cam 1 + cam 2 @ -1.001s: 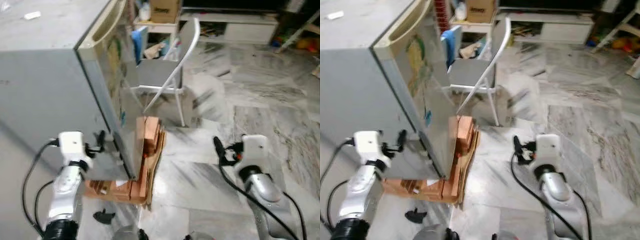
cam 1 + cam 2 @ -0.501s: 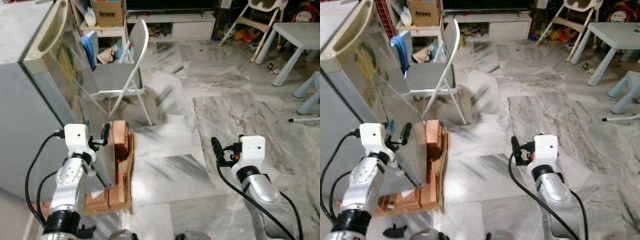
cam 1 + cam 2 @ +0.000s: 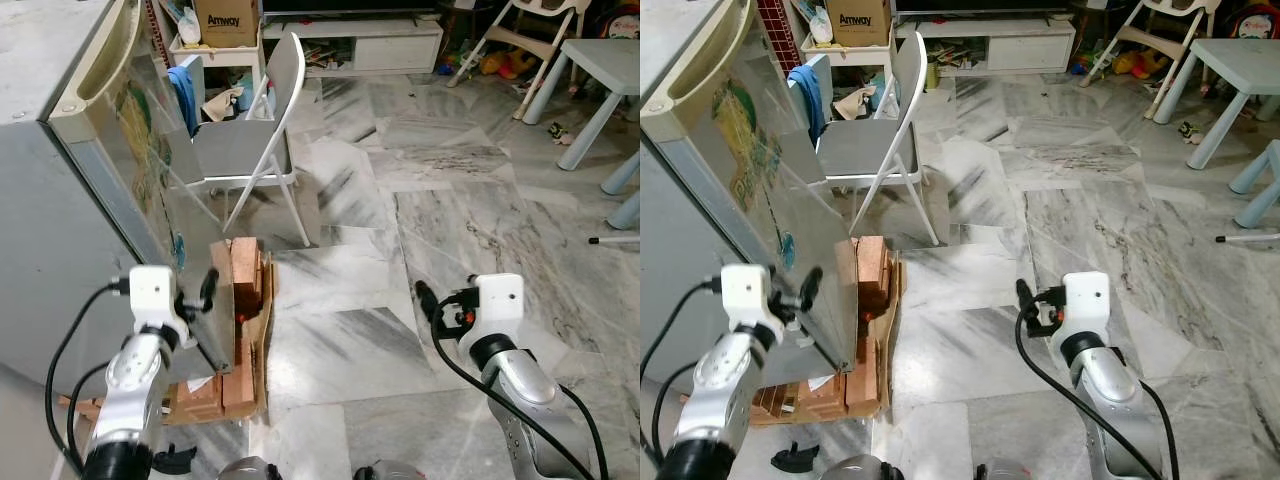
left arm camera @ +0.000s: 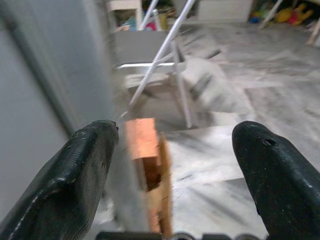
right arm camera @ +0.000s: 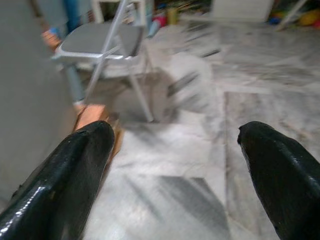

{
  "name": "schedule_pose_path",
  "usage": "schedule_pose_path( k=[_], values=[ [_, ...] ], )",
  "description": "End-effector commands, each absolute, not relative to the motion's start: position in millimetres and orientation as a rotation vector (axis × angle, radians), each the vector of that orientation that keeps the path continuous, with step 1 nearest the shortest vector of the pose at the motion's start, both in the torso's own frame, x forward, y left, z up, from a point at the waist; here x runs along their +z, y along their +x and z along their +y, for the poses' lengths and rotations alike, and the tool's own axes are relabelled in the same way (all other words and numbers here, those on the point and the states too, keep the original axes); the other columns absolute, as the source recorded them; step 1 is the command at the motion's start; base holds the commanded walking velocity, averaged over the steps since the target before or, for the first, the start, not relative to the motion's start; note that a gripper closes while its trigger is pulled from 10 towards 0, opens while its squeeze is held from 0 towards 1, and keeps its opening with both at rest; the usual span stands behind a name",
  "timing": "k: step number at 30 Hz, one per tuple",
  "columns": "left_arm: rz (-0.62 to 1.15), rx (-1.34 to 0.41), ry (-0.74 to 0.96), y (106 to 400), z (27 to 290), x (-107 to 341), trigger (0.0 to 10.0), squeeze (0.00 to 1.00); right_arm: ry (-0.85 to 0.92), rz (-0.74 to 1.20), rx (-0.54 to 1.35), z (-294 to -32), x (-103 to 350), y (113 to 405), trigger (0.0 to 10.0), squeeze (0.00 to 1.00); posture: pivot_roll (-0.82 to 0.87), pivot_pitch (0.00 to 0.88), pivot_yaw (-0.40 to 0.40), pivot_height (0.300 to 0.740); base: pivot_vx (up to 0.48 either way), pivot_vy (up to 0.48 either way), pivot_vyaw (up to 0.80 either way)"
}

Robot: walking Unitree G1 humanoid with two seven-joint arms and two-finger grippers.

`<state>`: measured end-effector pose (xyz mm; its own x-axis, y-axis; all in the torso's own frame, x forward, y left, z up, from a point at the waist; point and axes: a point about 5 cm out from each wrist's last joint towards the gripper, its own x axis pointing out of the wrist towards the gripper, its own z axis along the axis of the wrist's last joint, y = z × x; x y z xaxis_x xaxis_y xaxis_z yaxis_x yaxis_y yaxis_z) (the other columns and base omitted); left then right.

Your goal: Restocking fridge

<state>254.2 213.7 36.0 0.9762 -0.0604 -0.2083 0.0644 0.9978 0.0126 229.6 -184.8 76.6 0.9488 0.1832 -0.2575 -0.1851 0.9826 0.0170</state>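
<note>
- Left gripper (image 3: 205, 290): fingers apart, nothing held, now in the air well above the fridge (image 3: 60, 200) door's lower corner.
- Vs. 1 s ago: whole view has swung, so that's camera/robot turning, not things moving; fridge now sits further to the side, more floor in sight.
- Right gripper (image 3: 428, 300): fingers apart, empty, well out from fridge over marble floor (image 3: 470, 210).
- Judgement: no stock in hand yet, restocking barely begun.
- Wood blocks (image 3: 243, 300) on cardboard lie just beside fridge's base; folding chair (image 3: 250, 150) stands near fridge's front, may crowd the door swing.
</note>
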Motion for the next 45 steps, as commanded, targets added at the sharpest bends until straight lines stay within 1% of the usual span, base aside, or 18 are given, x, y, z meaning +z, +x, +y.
schedule_pose_path(
  k=[1, 5, 6, 11, 14, 18, 23, 26, 27, 32, 34, 38, 45],
  values=[
    [0.156, 0.008, 0.058, 262.3, 225.5, 47.9, 10.0, 0.0, -0.015, 0.243, 0.213, -184.1, 84.4, 227.4, 10.0, 0.0, -0.01, 0.0, 0.019, 0.74, 0.0, 0.0, 0.0],
    [0.133, 0.041, 0.059, 269.7, 229.1, 54.1, 10.0, 0.0, -0.026, 0.246, 0.222, -185.6, 85.4, 222.9, 10.0, 0.0, -0.02, 0.0, 0.015, 0.74, 0.0, 0.0, 0.0],
    [0.121, 0.058, 0.074, 276.9, 229.6, 58.0, 10.0, 0.0, -0.032, 0.25, 0.219, -187.6, 85.3, 221.8, 10.0, 0.0, -0.02, 0.0, 0.014, 0.74, 0.0, 0.0, 0.0],
    [0.102, 0.085, 0.095, 290.8, 230.6, 64.9, 10.0, 0.0, -0.036, 0.214, 0.247, -186.6, 91.3, 224.3, 10.0, 0.0, -0.04, 0.0, 0.02, 0.74, 0.0, 0.0, 0.0],
    [0.094, 0.096, 0.092, 299.9, 230.5, 68.8, 10.0, 0.0, -0.035, 0.217, 0.245, -186.7, 90.2, 223.3, 10.0, 0.0, -0.04, 0.0, 0.023, 0.74, 0.0, 0.0, 0.8],
    [0.094, 0.097, 0.093, 302.3, 230.1, 69.4, 10.0, 0.0, -0.034, 0.226, 0.235, -188.6, 86.2, 222.7, 10.0, 0.0, -0.04, 0.0, 0.023, 0.74, 0.0, 0.0, 0.57],
    [0.091, 0.069, 0.092, 309.3, 222.5, 69.0, 10.0, 0.0, -0.032, 0.242, 0.215, -195.8, 75.1, 223.3, 10.0, 0.0, -0.04, 0.0, 0.023, 0.74, 0.0, 0.0, 0.0],
    [0.086, 0.057, 0.082, 311.3, 219.8, 69.8, 10.0, 0.0, -0.031, 0.243, 0.215, -196.3, 74.1, 222.9, 10.0, 0.0, -0.04, 0.0, 0.022, 0.74, 0.0, 0.0, 0.0],
    [0.076, 0.026, 0.071, 315.3, 214.0, 72.8, 10.0, 0.0, -0.033, 0.256, 0.219, -197.2, 71.0, 222.2, 10.0, 0.0, -0.04, 0.0, 0.022, 0.74, 0.0, 0.0, 0.0],
    [0.07, 0.007, 0.062, 318.2, 211.3, 75.0, 10.0, 0.0, -0.041, 0.282, 0.215, -198.7, 67.2, 220.8, 10.0, 0.0, -0.04, 0.0, 0.025, 0.74, 0.0, 0.0, 0.0],
    [0.07, -0.026, 0.045, 319.4, 208.3, 75.9, 10.0, 0.0, -0.043, 0.297, 0.211, -199.2, 65.9, 220.2, 10.0, 0.0, -0.04, 0.0, 0.028, 0.74, 0.0, 0.0, 0.0],
    [0.069, -0.06, 0.042, 320.1, 204.5, 76.1, 10.0, 0.0, -0.035, 0.297, 0.215, -198.1, 64.5, 220.4, 10.0, 0.0, -0.04, 0.0, 0.031, 0.74, 0.0, 0.0, 0.0],
    [0.072, -0.055, 0.064, 327.9, 203.3, 78.7, 10.0, 0.0, -0.035, 0.289, 0.236, -188.0, 72.9, 219.9, 10.0, 0.0, -0.05, 0.0, 0.028, 0.74, 0.0, 0.0, 0.0]
  ],
)
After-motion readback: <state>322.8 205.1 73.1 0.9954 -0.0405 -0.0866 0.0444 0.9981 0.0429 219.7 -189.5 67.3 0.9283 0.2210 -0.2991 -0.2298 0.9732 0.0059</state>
